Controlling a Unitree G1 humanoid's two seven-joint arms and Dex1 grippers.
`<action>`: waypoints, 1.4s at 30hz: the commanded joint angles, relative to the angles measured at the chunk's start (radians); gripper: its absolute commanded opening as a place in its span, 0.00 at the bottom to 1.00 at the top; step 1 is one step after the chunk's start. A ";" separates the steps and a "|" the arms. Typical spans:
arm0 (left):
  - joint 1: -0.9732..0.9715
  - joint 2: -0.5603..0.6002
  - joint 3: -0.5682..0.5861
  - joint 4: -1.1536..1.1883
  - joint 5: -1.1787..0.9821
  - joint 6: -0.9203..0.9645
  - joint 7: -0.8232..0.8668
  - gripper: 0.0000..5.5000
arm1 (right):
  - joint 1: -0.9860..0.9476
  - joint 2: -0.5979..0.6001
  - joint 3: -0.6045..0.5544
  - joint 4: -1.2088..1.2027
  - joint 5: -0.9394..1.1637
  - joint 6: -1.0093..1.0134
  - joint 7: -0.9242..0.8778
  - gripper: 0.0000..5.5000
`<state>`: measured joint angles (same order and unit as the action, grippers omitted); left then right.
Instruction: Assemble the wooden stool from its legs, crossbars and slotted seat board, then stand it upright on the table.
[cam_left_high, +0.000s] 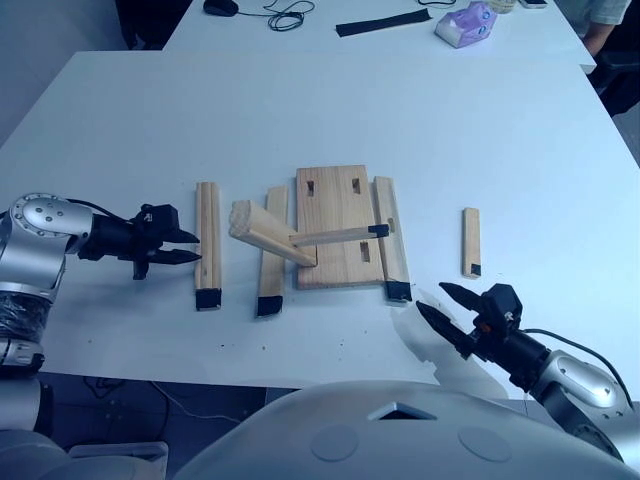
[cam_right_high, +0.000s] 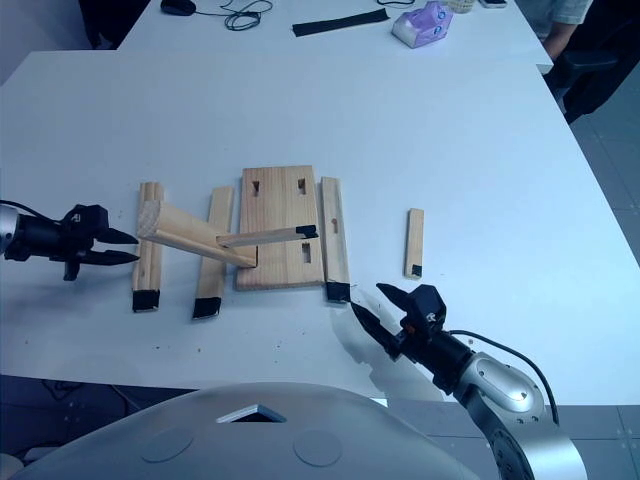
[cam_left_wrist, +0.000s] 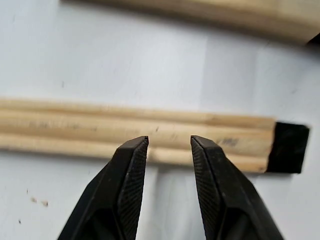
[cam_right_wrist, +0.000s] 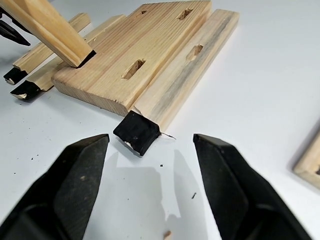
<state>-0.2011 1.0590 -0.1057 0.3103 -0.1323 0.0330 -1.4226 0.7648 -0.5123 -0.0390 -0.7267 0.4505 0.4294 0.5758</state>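
My left fingers (cam_left_wrist: 131, 172) sit narrowly parted at the outer leg (cam_left_high: 207, 240), right fingers (cam_right_wrist: 80, 172) wide by another leg's black foot (cam_right_wrist: 137, 132), both empty — light, stiff wood I reckon, so I'd pinch mid-length.

An office or lab — white worktable (cam_left_high: 300, 110), a desk (cam_left_high: 390, 42) behind with corded mouse (cam_left_high: 220, 7) and tissue box (cam_left_high: 466, 24).
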 joint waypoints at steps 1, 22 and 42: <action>-0.015 -0.010 0.006 0.005 0.000 -0.003 -0.002 0.29 | -0.007 -0.002 -0.002 -0.006 -0.003 0.000 -0.006 0.56; 0.067 -0.011 -0.009 0.083 0.057 -0.140 0.028 0.29 | -0.017 -0.039 -0.027 -0.013 0.020 0.022 0.019 0.56; -0.013 -0.004 -0.024 0.430 0.099 -0.303 -0.003 0.29 | -0.011 -0.052 -0.041 -0.012 0.028 0.024 0.025 0.56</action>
<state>-0.2428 1.0561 -0.1020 0.6795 -0.1010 -0.2517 -1.4387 0.7597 -0.5515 -0.0687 -0.7303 0.4691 0.4414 0.5940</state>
